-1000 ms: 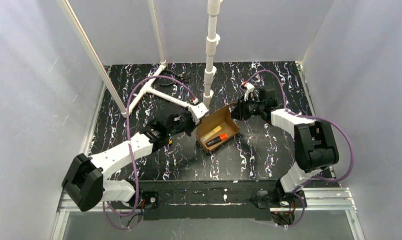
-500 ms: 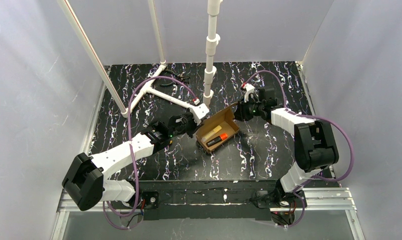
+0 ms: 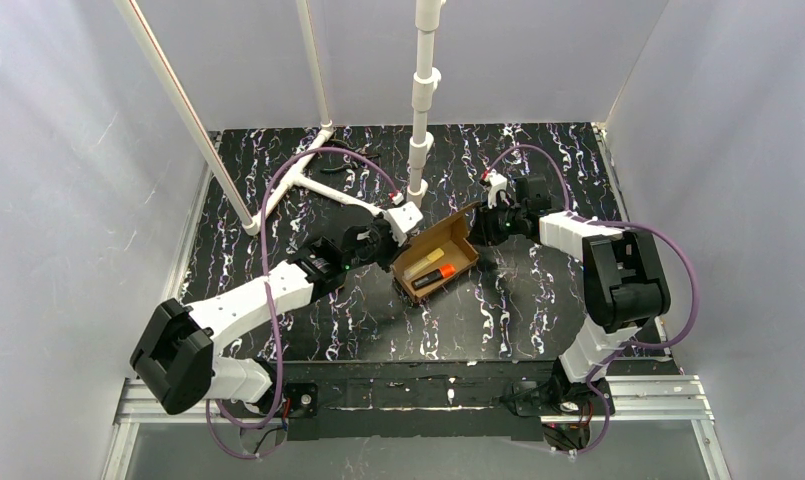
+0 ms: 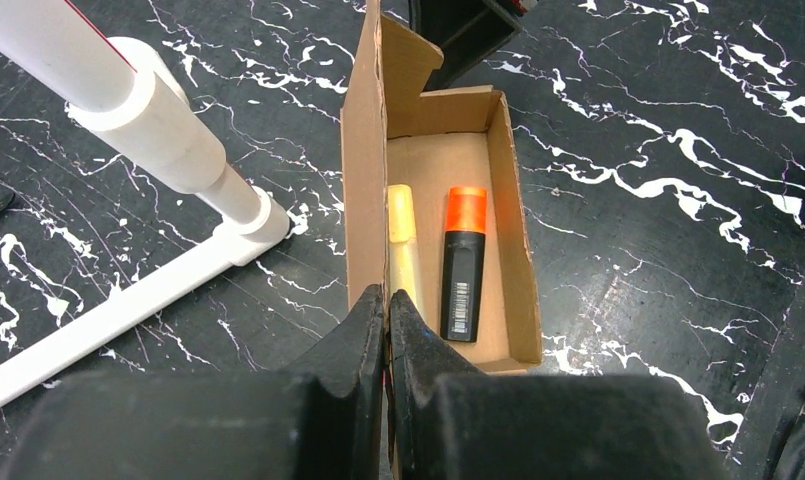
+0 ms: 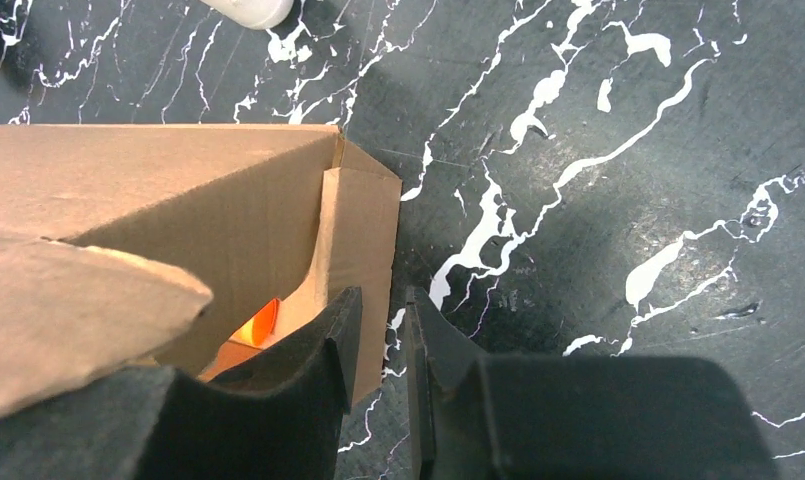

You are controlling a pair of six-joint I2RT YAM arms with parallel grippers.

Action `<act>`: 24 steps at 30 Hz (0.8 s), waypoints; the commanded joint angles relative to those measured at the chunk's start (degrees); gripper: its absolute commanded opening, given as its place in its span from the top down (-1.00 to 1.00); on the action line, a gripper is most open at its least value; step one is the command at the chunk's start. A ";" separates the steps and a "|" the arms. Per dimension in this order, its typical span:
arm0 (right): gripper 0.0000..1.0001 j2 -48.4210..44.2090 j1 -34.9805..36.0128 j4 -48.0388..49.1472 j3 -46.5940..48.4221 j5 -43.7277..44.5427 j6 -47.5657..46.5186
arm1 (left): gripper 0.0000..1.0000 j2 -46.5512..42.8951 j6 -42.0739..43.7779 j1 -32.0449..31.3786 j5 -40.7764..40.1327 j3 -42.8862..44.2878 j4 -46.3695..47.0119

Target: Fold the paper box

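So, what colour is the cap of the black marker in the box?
Orange cap, seen best in the left wrist view.

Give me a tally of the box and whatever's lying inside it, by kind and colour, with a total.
box: 1
yellow marker: 1
orange-capped marker: 1
total: 3

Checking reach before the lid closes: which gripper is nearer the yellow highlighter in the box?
Left. The left gripper pinches the paper box wall right beside one end of the yellow highlighter; the right gripper sits at the box's opposite end wall, farther off.
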 commanded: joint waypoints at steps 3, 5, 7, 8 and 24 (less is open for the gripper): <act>0.37 1.56 0.10 -2.15 1.90 -1.94 -0.58 | 1.00 1.92 -1.94 -0.30 -0.65 1.45 -3.56; 0.37 1.65 0.11 -2.24 1.96 -2.12 -0.57 | 1.00 2.09 -2.42 -0.30 -0.68 1.83 -3.56; 0.37 1.61 0.10 -2.33 1.99 -2.22 -0.48 | 1.00 1.92 -2.83 -0.32 -0.88 2.29 -3.71; 0.37 1.57 0.10 -2.33 2.04 -2.23 -0.51 | 1.00 1.74 -2.96 -0.29 -1.12 2.60 -4.11; -0.06 -6.69 -4.89 -6.30 3.97 -3.76 -7.92 | 1.00 2.18 6.81 -0.28 -1.93 4.27 -12.44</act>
